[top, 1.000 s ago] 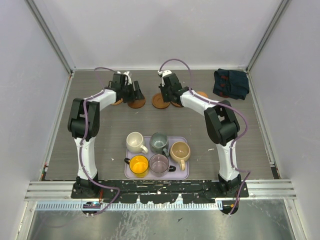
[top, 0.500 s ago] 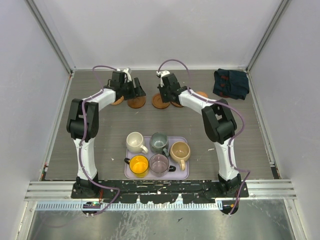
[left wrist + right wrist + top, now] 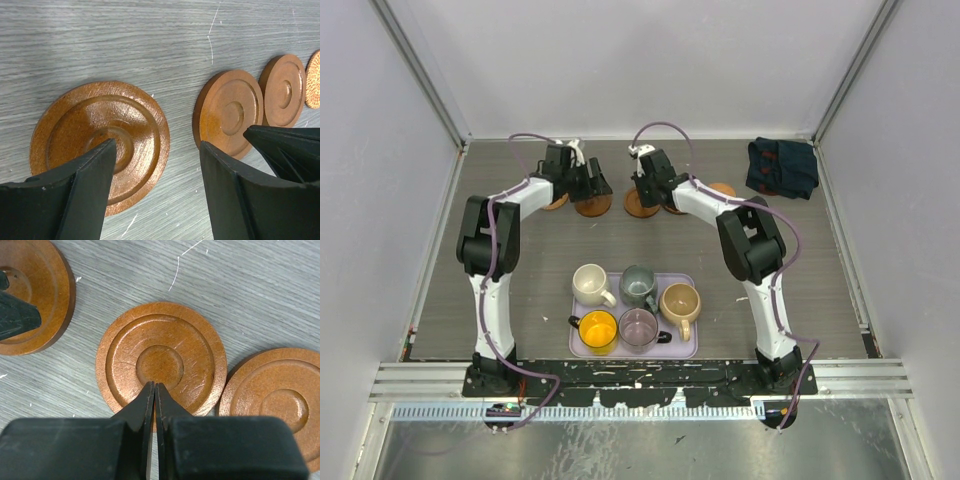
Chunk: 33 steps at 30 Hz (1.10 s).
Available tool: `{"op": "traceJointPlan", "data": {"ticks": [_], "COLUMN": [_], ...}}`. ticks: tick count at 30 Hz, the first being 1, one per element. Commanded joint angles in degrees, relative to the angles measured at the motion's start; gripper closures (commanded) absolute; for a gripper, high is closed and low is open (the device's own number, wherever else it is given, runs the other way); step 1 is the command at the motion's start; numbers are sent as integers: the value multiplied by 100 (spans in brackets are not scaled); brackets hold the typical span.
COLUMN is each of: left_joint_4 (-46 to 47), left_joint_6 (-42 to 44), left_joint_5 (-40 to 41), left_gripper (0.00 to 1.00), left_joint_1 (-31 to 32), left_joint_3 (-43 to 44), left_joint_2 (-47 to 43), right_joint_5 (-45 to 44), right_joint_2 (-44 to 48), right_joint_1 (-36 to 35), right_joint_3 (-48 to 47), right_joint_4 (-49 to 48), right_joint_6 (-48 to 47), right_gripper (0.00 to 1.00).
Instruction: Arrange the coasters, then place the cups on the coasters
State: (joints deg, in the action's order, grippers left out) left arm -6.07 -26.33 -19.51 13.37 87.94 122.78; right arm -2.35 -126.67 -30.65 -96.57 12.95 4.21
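Note:
Several brown wooden coasters lie in a row near the far side of the table. My left gripper (image 3: 157, 145) is open, low over the table, its fingers straddling the right edge of one coaster (image 3: 100, 145), (image 3: 592, 207). My right gripper (image 3: 154, 386) is shut, its tips over the centre ring of the neighbouring coaster (image 3: 161, 362), (image 3: 640, 205); whether they touch it I cannot tell. Another coaster (image 3: 280, 405) lies just to its right. The cups, cream (image 3: 590, 283), grey-green (image 3: 639, 285), tan (image 3: 680, 301), yellow (image 3: 598, 330) and purplish glass (image 3: 639, 327), stand on the lavender tray (image 3: 686, 347).
A dark blue folded cloth (image 3: 782, 167) lies at the back right. One more coaster (image 3: 722, 189) sits right of the right arm, and another (image 3: 556, 202) peeks out behind the left arm. A woven disc (image 3: 314, 80) shows at the left wrist view's right edge. Walls enclose the table on three sides.
The right arm has swung slightly left, but the coaster under its shut tips has stayed in place. The left gripper has shifted only a little and stays open.

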Motion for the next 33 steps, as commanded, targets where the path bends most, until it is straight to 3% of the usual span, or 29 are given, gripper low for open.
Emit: {"op": "traceJointPlan", "data": {"ticks": [1,33], "left_joint_4": [134,84], "left_joint_6": [-58,-138], "left_joint_5": [-165,-242], "left_gripper": [32,31], "left_joint_1": [-27,-30], "left_joint_3": [180,555], "left_joint_2": [134,537], "right_joint_5": [50,384], "right_joint_2": [-61,-711], "right_joint_1": [-32,-81], "right_joint_3": [-292,-1009], "right_joint_4": [-3,111], "right_joint_6": [-43,32], "right_gripper": [91,90]}}
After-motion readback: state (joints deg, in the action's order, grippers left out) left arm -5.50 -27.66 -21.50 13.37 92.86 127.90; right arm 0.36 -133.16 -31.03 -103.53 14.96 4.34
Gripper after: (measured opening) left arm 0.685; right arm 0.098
